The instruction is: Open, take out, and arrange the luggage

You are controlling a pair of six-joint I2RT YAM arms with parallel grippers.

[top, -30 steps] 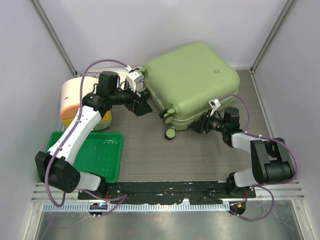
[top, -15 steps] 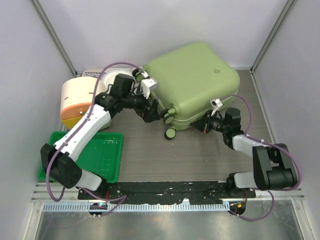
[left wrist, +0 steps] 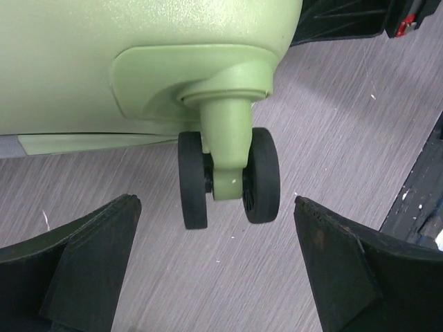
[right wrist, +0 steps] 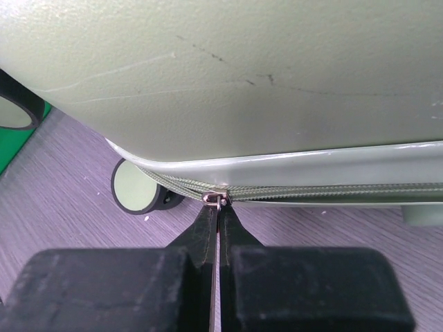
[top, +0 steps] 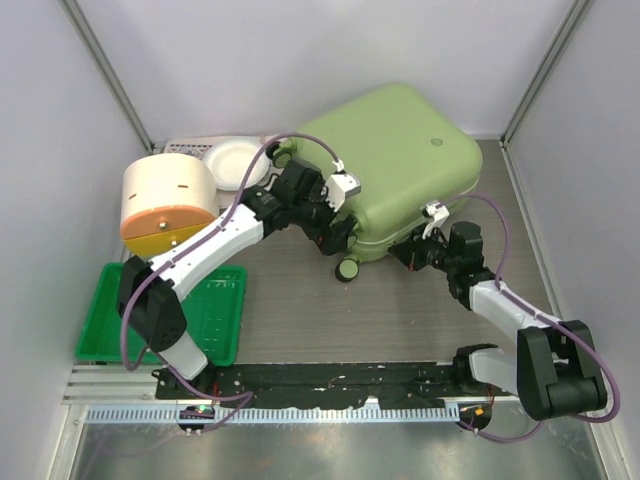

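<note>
Luggage [top: 390, 160] lies closed on the table [top: 400, 320], upper centre of the overhead view. Left tool [left wrist: 214, 204] stands wide before a wheel [left wrist: 263, 173]; right tool [right wrist: 218, 214] pinches the zipper pull [right wrist: 217, 199].

pale green hard-shell luggage [top: 385, 165] lying flat, zipped shut, angled, dark wheels toward arms

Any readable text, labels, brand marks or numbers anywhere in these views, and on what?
No readable text in any view.
On the suitcase lid, a small round badge: too small to read.
Behind the round container, a flat gridded item: too small to tell.
</note>
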